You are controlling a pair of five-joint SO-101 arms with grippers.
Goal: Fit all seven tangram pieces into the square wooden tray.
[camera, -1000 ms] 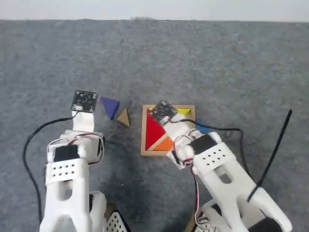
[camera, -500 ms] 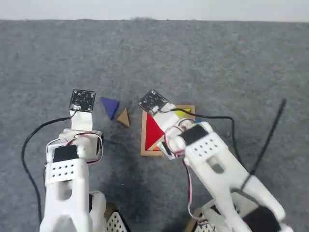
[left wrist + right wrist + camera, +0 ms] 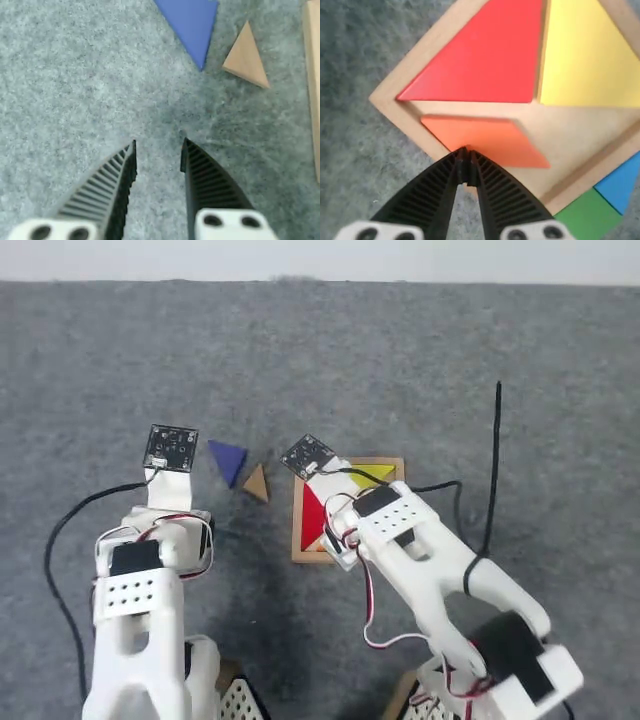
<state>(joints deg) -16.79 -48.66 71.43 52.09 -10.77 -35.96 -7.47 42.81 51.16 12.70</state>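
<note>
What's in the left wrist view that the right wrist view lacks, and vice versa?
Left wrist: the open left pincer above the grey mat, with the blue triangle and tan triangle loose beyond its tips.
Right wrist: the shut right pincer at the rim of the wooden tray; the red triangle, yellow triangle and orange piece inside it; the blue piece and green piece just outside.
Shared: the tray and the mat.

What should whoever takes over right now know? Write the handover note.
Left claw open, over the mat near the dark blue triangle and tan triangle.
Right claw shut, tips at the orange piece by the tray rim.
In tray: red triangle, yellow triangle, orange piece.
Outside: light blue piece and green piece beside the tray.
Remaining: four pieces to fit.
</note>
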